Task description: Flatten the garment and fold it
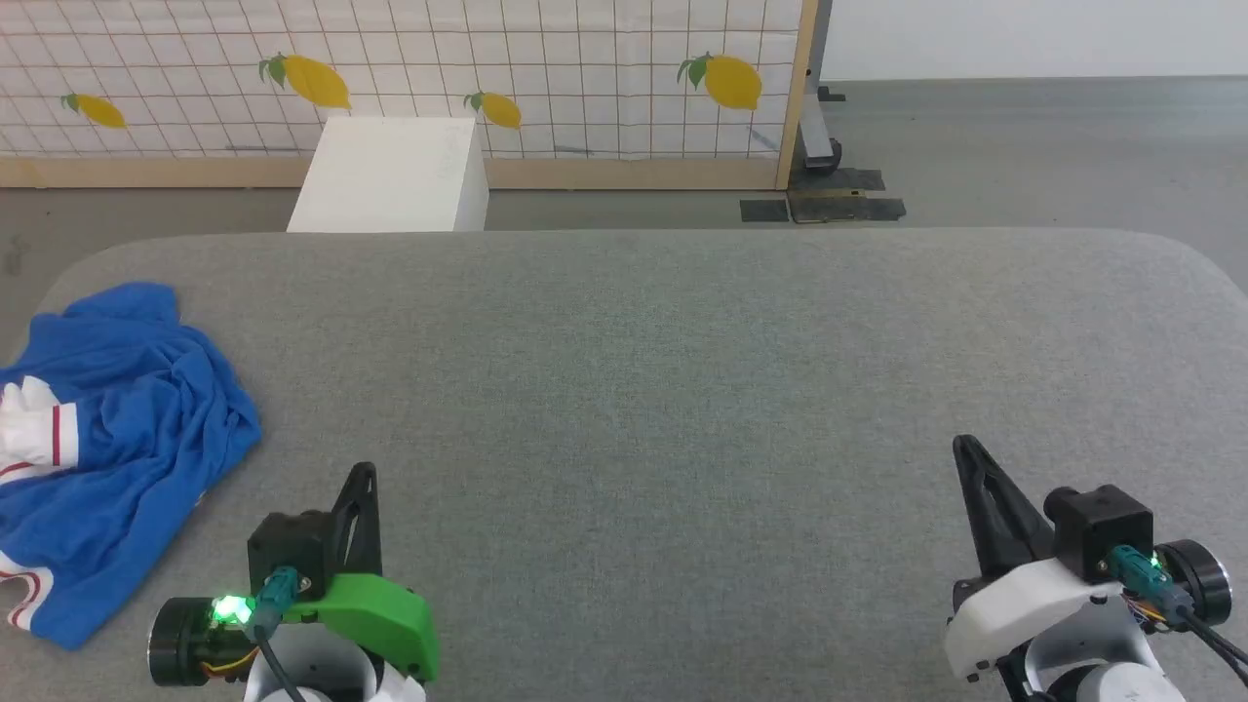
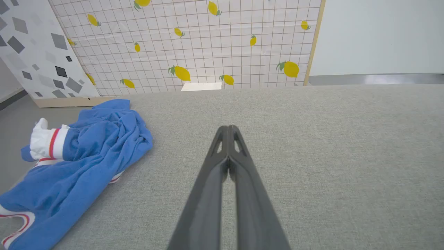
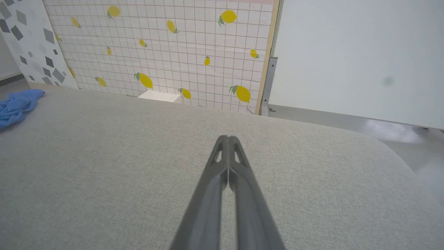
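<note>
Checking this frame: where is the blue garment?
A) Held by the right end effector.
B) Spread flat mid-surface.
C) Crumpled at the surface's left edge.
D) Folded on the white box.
C: the garment lies bunched at the left edge of the grey surface, apart from the shut left end effector and right end effector.

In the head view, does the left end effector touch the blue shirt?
No, the left end effector is apart from the shirt, with a strip of bare grey table between them.
</note>
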Tool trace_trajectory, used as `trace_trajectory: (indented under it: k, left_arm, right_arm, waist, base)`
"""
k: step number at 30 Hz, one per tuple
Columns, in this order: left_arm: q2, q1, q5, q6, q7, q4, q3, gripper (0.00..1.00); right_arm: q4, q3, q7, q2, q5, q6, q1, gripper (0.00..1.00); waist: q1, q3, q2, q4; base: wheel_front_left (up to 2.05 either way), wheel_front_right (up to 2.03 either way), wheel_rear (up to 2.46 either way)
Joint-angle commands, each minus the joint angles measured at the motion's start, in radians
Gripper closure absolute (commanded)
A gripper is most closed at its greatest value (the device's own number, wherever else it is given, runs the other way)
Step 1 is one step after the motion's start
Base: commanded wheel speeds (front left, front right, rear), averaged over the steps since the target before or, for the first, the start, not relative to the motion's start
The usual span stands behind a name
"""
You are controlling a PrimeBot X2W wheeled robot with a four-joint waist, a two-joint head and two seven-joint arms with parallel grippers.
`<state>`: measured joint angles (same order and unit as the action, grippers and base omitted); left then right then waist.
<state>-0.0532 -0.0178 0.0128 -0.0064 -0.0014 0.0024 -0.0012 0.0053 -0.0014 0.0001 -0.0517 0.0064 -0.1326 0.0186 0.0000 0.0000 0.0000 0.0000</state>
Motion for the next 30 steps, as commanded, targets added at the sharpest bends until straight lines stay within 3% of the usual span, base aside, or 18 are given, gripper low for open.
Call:
trace_trajectory:
  k: [1, 22, 23, 30]
  left_arm:
    - [0.003, 0.018, -0.013, 0.006, 0.001, -0.002, 0.001, 1.00]
    - [0.003, 0.018, -0.013, 0.006, 0.001, -0.002, 0.001, 1.00]
    - [0.000, 0.000, 0.000, 0.000, 0.000, 0.000, 0.000, 0.00]
    - [0.000, 0.000, 0.009, 0.007, -0.008, 0.001, -0.006, 0.00]
  right_arm:
    - [-0.005, 0.001, 0.000, 0.001, -0.006, 0.002, -0.019, 1.00]
    - [-0.005, 0.001, 0.000, 0.001, -0.006, 0.002, -0.019, 1.00]
    - [0.000, 0.000, 0.000, 0.000, 0.000, 0.000, 0.000, 0.00]
    - [0.001, -0.011, -0.008, 0.000, 0.007, 0.000, 0.001, 0.00]
  waist:
    - [0.0000, 0.000, 0.0000, 0.000]
    - [0.0000, 0.000, 0.0000, 0.000]
    - [0.0000, 0.000, 0.0000, 0.000]
    - [0.0000, 0.001, 0.0000, 0.000]
  base:
    - [0.00, 0.00, 0.00]
    - [0.00, 0.00, 0.00]
    - [0.00, 0.00, 0.00]
    - [0.00, 0.00, 0.00]
